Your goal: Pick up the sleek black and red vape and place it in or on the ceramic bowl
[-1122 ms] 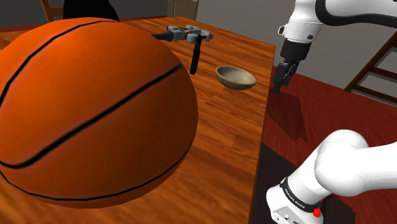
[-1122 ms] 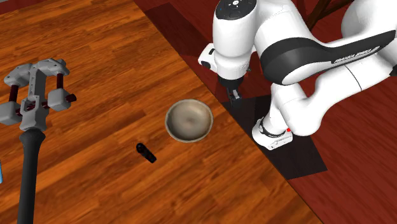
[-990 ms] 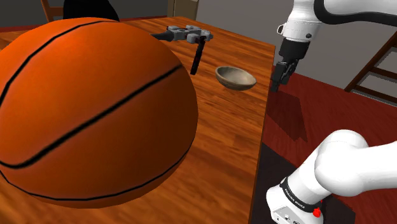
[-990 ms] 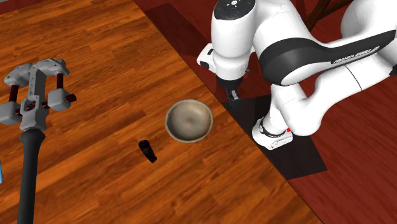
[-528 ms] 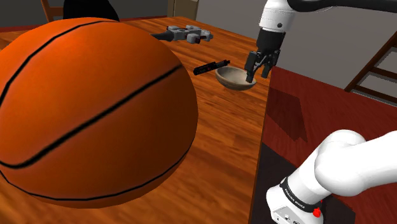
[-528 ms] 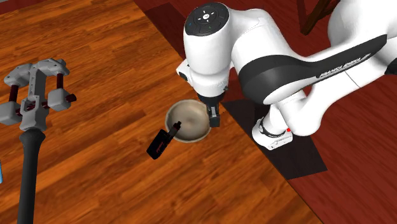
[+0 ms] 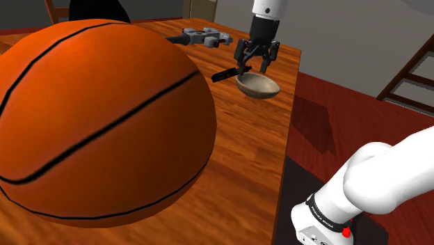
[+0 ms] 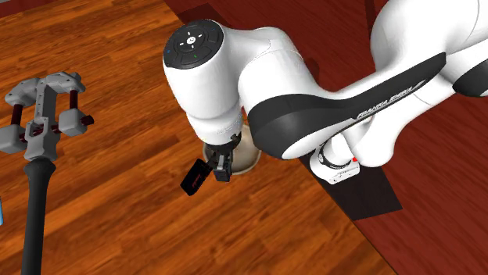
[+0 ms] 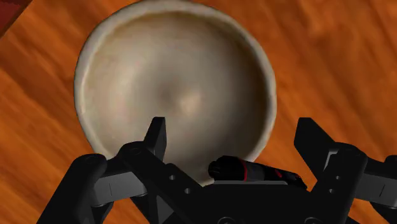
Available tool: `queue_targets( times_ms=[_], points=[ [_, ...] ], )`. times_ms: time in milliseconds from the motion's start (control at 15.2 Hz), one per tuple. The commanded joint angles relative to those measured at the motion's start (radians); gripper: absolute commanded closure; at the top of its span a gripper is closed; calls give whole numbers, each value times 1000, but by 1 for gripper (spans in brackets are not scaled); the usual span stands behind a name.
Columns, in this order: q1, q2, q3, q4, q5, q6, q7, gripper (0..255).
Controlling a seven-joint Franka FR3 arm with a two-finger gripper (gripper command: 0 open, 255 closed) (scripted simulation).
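moved: we swung gripper [image 7: 256, 61] over vape [image 9: 251, 170] — it's beside bowl [image 9: 114, 38]
jaws: wide, empty
next: descend, clamp

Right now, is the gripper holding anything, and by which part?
Nothing is held. The gripper is open over the bowl; the vape lies between its fingers, unclasped.

White lettering, prob. "FRANKA EMIKA", along dark band [image 8: 387, 100] on long link of arm [image 8: 313, 70], to the second exterior view's right of and above bowl [image 8: 249, 160]. Similar small white lettering on dark ring [image 7: 325, 216] at the arm's foot, well below bowl [image 7: 268, 90] and toward the shoulder view's right; too small to spell out w/ certainty. Tiny coloured marks on round joint cap [image 8: 192, 37], above bowl toward the second exterior view's left: not legible.
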Motion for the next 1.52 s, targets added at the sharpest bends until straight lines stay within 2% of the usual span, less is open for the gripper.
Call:
queue_targets(
  times_ms=[0,660,1122,1452],
  points=[
    [-5,71,14,78,-1,5,59,0],
    [3,440,57,550,-50,-40,330,0],
    [1,418,54,426,-46,62,328,0],
    [1,417,54,417,-46,70,327,0]
  ],
)
